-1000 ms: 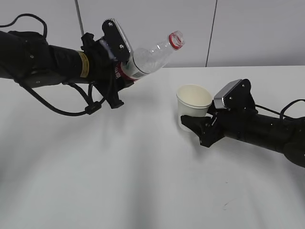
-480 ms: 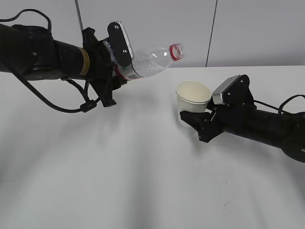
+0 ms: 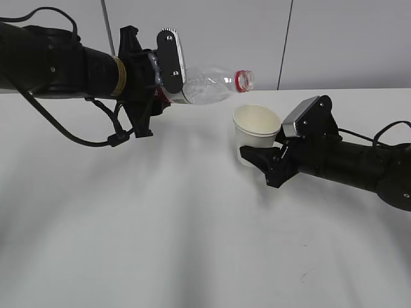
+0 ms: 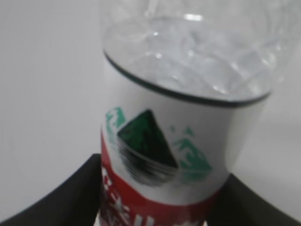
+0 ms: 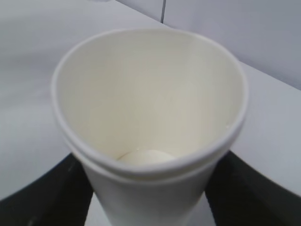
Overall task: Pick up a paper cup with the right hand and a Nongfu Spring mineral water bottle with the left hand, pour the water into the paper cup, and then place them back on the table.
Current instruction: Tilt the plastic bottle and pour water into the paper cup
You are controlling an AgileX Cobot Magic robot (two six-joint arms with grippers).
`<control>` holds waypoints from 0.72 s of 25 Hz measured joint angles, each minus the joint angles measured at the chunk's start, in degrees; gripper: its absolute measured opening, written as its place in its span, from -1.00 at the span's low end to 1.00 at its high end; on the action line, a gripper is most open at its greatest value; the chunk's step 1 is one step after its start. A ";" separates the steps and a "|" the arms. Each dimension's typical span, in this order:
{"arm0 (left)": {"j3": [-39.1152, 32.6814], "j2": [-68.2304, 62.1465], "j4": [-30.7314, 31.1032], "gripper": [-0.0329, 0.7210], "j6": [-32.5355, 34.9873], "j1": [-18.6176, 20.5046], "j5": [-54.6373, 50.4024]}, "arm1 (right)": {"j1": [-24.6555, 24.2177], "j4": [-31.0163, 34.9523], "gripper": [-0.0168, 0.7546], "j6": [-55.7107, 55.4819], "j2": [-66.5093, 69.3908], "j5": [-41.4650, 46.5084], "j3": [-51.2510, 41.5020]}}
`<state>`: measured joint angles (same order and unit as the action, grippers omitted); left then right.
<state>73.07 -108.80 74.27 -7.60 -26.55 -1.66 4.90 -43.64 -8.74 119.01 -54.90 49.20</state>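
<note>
My left gripper (image 3: 166, 90) is shut on the Nongfu Spring mineral water bottle (image 3: 209, 86) and holds it nearly level in the air, its red-ringed open mouth (image 3: 244, 81) just above and left of the paper cup (image 3: 256, 131). In the left wrist view the red-and-white label (image 4: 160, 160) sits between my black fingers (image 4: 51, 202). My right gripper (image 3: 262, 160) is shut on the cup and holds it slightly above the white table (image 3: 160, 244), tilted a little to the right. In the right wrist view the cup (image 5: 150, 108) looks empty inside.
A pale wall with dark vertical seams (image 3: 286, 45) rises behind the table's far edge. Black cables (image 3: 96, 138) hang under the left arm. A small scuff mark (image 3: 307, 274) lies on the table at the front right.
My left gripper has moved right and up and tipped the bottle from slanting upward to nearly level. My right gripper has carried the cup slightly up and left, toward the bottle's mouth.
</note>
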 joint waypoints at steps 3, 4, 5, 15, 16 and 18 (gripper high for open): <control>0.11 0.00 1.67 0.12 0.00 -0.17 -0.61 | 0.00 -0.89 0.36 -0.11 0.00 0.13 0.12; 0.11 0.00 2.23 0.12 0.00 -0.17 -0.65 | 0.00 -1.64 0.36 -0.16 0.00 0.17 0.19; 0.11 0.00 2.73 0.12 0.00 -0.17 -0.65 | 0.00 -2.34 0.36 -0.42 0.00 0.17 0.40; 0.59 -0.04 7.65 0.12 0.00 -1.50 -4.90 | 0.03 -5.35 0.36 -1.46 0.00 0.26 0.86; 0.59 -0.04 8.05 0.12 0.05 -1.54 -5.01 | 0.03 -5.35 0.36 -1.46 0.00 0.26 0.86; 0.59 -0.04 9.13 0.12 0.05 -1.65 -5.36 | 0.03 -5.44 0.36 -1.46 0.00 0.26 0.86</control>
<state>73.66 -108.85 83.41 -7.56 -28.20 -7.03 4.94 -49.08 -10.20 119.01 -54.63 50.06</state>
